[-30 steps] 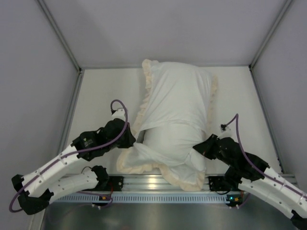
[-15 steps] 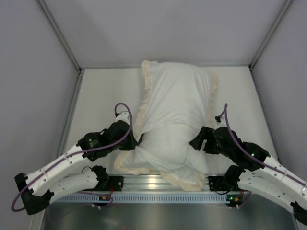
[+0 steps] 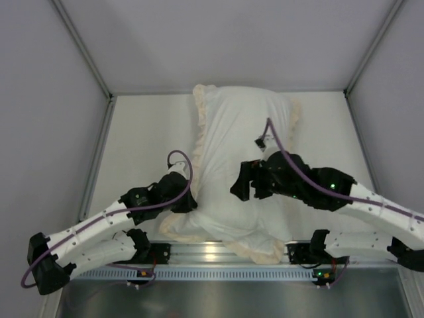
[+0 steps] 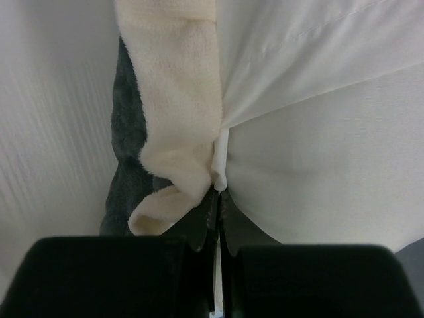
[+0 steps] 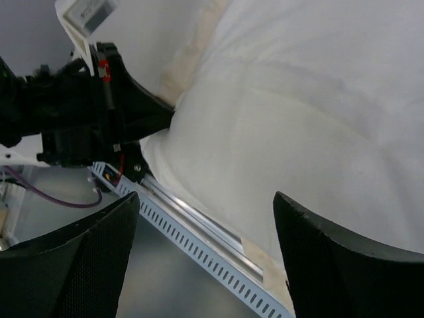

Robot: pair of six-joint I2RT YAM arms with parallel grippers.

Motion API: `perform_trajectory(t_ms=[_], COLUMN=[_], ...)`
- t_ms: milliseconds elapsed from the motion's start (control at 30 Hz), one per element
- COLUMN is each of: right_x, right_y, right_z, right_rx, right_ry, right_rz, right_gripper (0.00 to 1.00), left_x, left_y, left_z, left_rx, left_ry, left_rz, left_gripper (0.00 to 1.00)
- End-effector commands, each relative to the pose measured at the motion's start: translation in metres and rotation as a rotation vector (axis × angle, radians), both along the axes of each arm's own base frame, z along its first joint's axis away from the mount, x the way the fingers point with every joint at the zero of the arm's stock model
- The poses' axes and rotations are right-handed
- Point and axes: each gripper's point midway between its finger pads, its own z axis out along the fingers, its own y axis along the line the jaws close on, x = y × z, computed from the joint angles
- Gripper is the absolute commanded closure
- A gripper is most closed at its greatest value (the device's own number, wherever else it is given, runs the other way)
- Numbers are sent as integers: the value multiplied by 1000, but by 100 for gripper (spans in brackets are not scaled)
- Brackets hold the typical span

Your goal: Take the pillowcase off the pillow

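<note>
The pillowcase (image 3: 242,122) lies white face up in mid-table, its cream frill (image 3: 199,142) running down both sides. At its near end the plain white pillow (image 3: 222,215) bulges out of the opening. My left gripper (image 3: 189,202) is at the cover's near left edge. In the left wrist view it (image 4: 218,189) is shut on a pinch of white pillowcase fabric, beside the cream frill (image 4: 179,112) and dark grey plush (image 4: 129,132). My right gripper (image 3: 240,189) hovers over the pillow's middle. In its wrist view it (image 5: 205,258) is open, nothing between its fingers (image 5: 73,265), above white fabric (image 5: 298,146).
A slotted metal rail (image 3: 218,255) runs along the near table edge, just under the pillow's near end and seen as the rail (image 5: 199,242) from the right wrist. Grey walls enclose the table (image 3: 139,139) on the left, back and right. The left arm (image 5: 79,119) is close to the right gripper.
My right gripper has opened, let go of the pillow's near right side and swung up and left over the pillow. The left gripper shifted slightly right, still holding the cover.
</note>
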Motion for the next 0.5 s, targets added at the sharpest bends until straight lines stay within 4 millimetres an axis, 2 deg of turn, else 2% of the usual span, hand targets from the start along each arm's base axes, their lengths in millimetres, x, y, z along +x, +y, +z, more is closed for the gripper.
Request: perform_trajectory(t_ms=[0, 33, 67, 167, 300, 467], right_x=[-24, -25, -30, -30, -27, -6], right_y=[50, 57, 70, 91, 105, 114], right_z=[-11, -12, -21, -40, -64, -96], right_rx=[-35, -35, -41, -25, -24, -88], right_ry=[26, 25, 41, 95, 167, 135], right_rz=[96, 87, 93, 47, -76, -193], right_gripper=[22, 22, 22, 22, 20, 12], left_x=[-5, -5, -5, -7, -6, -14], left_y=[-12, -14, -17, -22, -29, -36], left_z=[-2, -1, 1, 5, 22, 27], left_rx=[-65, -78, -97, -140, -232, -286], left_ry=[19, 19, 14, 7, -44, -29], left_rz=[-30, -31, -35, -53, -68, -105], left_gripper=[100, 100, 100, 100, 100, 100])
